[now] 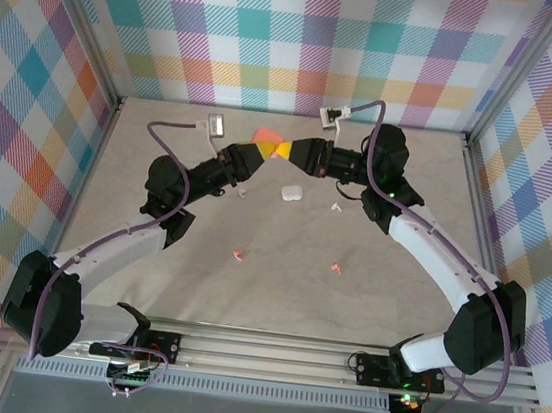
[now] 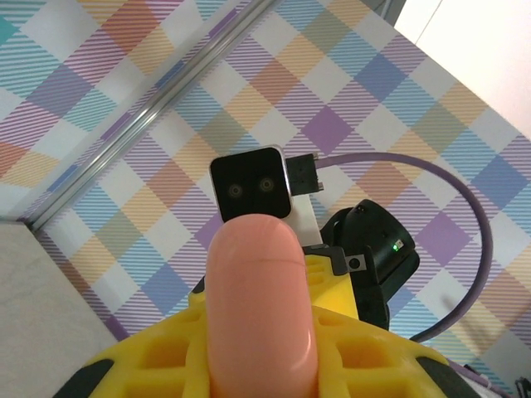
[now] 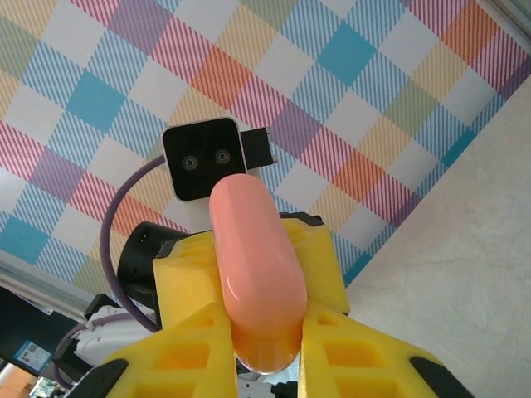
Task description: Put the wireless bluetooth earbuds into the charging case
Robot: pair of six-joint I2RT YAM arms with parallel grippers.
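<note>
Left claw (image 1: 256,151) and right claw (image 1: 285,149) both pinch the pink case (image 1: 266,134) aloft, far centre — probably to prise it open; earbuds (image 1: 335,266) lie nearer.

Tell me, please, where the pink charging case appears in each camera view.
Top external: the pink charging case, upper middle of the picture, small.
Left wrist: the case, lower centre, large.
Right wrist: the case, lower centre, large.
Shared landmark: the checked wall beyond it.
</note>
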